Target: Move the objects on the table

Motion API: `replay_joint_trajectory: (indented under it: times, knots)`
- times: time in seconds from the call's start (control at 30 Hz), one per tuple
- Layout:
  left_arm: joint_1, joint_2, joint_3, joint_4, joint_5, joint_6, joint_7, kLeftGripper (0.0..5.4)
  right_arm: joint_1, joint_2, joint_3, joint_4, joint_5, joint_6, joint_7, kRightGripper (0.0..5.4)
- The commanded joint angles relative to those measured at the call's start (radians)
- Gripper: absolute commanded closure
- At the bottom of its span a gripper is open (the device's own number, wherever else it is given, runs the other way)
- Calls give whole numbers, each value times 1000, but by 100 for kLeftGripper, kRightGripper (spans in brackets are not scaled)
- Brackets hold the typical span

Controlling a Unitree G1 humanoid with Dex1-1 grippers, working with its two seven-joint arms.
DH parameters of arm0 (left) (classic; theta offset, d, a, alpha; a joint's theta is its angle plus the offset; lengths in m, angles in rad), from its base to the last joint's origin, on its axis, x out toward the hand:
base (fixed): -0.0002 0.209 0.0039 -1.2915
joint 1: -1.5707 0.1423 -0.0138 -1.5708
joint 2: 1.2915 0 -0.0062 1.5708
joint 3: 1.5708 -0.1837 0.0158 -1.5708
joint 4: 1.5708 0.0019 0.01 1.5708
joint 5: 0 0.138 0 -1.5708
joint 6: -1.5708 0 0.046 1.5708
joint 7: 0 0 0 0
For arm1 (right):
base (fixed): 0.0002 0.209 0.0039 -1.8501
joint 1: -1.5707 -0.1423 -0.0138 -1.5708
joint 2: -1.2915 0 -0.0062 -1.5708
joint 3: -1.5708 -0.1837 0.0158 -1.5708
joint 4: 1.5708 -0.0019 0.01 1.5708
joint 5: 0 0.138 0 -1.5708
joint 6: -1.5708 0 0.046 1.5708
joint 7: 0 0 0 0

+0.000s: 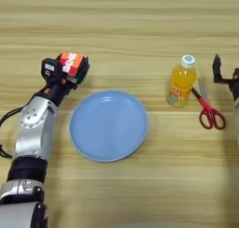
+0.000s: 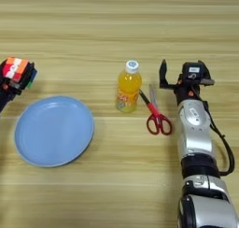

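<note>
beside the plate (image 1: 108,126), off its far-left rim, the left gripper (image 1: 70,72) grips the puzzle cube (image 1: 73,63); a carry seems underway. next: set it down. right gripper (image 2: 179,76) idles, fingers wide.

table (image 1: 140,31): light wood, striped grain, smooth matt
plate (image 1: 108,125): light-blue plastic, smooth, faint sheen
bottle (image 2: 128,88): clear glossy plastic, white cap
scissors (image 2: 155,112): red plastic handles, dull metal blades
left arm (image 1: 35,129): silvery metal-look shell, satin
</note>
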State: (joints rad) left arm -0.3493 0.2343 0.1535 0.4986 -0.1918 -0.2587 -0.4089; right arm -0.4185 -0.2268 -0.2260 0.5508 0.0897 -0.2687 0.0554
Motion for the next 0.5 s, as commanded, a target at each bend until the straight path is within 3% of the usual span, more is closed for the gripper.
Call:
replay_joint_trajectory:
  times: [0.03, 0.2, 0.4, 0.5]
  knots:
    - [-61, 32, 7, 132, 49, -35, 46, 211, -17, 1, 5, -2, 6, 15, 5, 0]
    - [-105, 47, 7, 234, 66, -74, 63, 211, -19, 3, 7, -3, 6, 16, 4, 0]
    - [-117, 51, -22, 279, 114, -88, 83, 211, -19, 4, 8, -3, 5, 16, 4, 0]
    - [-114, 50, -29, 279, 125, -86, 82, 170, -18, 4, 9, -5, 5, 16, 3, 0]
